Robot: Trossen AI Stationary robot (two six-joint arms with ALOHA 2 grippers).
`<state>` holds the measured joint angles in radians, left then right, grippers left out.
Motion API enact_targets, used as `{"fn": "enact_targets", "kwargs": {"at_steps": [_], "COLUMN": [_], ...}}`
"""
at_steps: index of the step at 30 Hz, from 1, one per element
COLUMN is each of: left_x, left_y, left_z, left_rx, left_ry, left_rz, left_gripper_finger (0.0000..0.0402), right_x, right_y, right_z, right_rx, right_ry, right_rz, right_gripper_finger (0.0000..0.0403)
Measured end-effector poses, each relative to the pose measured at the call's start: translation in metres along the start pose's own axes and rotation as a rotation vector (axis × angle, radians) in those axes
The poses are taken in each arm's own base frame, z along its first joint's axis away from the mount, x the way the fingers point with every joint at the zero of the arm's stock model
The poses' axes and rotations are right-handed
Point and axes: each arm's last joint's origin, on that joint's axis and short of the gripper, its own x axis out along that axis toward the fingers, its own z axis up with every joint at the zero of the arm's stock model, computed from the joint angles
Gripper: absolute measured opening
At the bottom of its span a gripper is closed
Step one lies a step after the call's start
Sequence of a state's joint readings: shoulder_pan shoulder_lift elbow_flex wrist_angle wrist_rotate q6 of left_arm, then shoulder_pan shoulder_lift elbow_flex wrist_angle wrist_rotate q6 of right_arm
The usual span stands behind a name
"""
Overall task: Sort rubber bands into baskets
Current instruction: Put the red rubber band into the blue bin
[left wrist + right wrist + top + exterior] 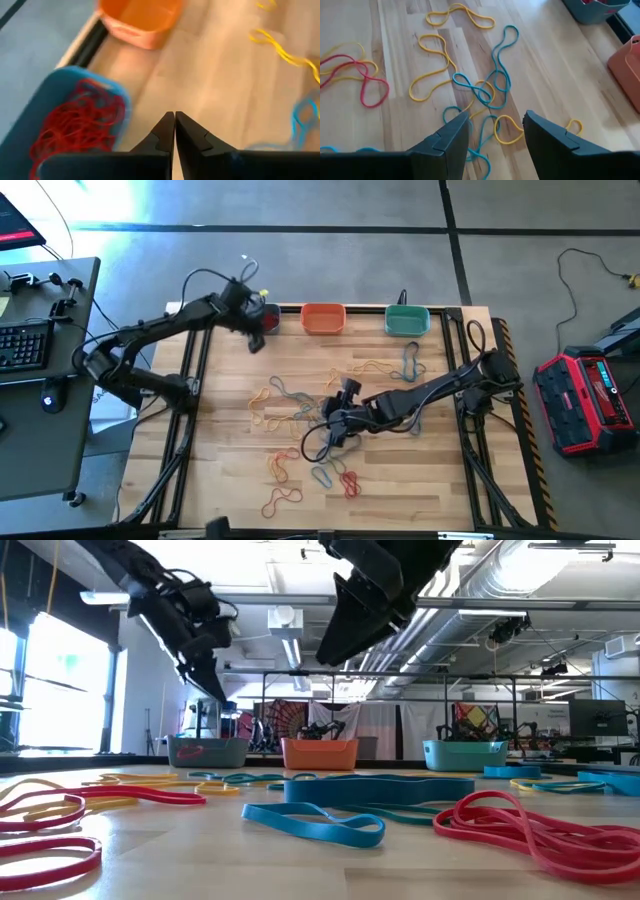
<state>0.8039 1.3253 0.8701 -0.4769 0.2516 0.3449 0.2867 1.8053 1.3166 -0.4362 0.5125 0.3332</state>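
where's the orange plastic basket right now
In the high view the orange plastic basket sits at the table's far edge, in the middle of the row, between the grey-blue basket and the teal-green basket.

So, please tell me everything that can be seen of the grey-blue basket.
The grey-blue basket is a small plastic-looking tub with rounded corners. It stands upright at the far edge of the wooden table, leftmost in the row, beside the orange basket. A tangle of red rubber bands fills it. The left gripper, shut and empty, hangs just above it without touching.
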Motion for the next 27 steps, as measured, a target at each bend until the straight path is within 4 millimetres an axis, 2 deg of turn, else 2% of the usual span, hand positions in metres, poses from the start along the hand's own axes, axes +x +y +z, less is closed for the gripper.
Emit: {"fn": "enact_targets", "kwargs": {"at_steps": [3, 7, 13, 16, 19, 27], "left_x": [-0.002, -0.001, 0.015, 0.028, 0.038, 0.060], "left_y": [-0.023, -0.047, -0.072, -0.075, -0.075, -0.070], "left_z": [-0.005, -0.024, -0.057, -0.074, -0.087, -0.094], "left_rx": [0.083, 0.085, -0.052, -0.115, -0.152, -0.148], "left_ry": [0.007, 0.037, 0.030, 0.042, 0.057, 0.081], "left_rz": [-0.003, 0.117, 0.261, 0.384, 0.431, 0.505], "left_gripper_finger": [0.0003, 0.0001, 0.0000, 0.0000, 0.0000, 0.0000], "right_x": [0.003, 0.007, 0.009, 0.009, 0.009, 0.009], "right_y": [0.000, -0.001, -0.001, 0.000, 0.000, 0.001], "right_z": [-0.005, -0.013, -0.016, -0.015, -0.013, -0.011], "right_rx": [-0.005, -0.004, -0.021, -0.027, -0.041, -0.054], "right_ry": [0.008, 0.015, 0.003, -0.009, -0.031, -0.048], "right_rz": [-0.006, -0.016, -0.019, -0.017, -0.015, -0.012], "right_gripper_finger": [0.0177, 0.0177, 0.0177, 0.0177, 0.0177, 0.0177]}}
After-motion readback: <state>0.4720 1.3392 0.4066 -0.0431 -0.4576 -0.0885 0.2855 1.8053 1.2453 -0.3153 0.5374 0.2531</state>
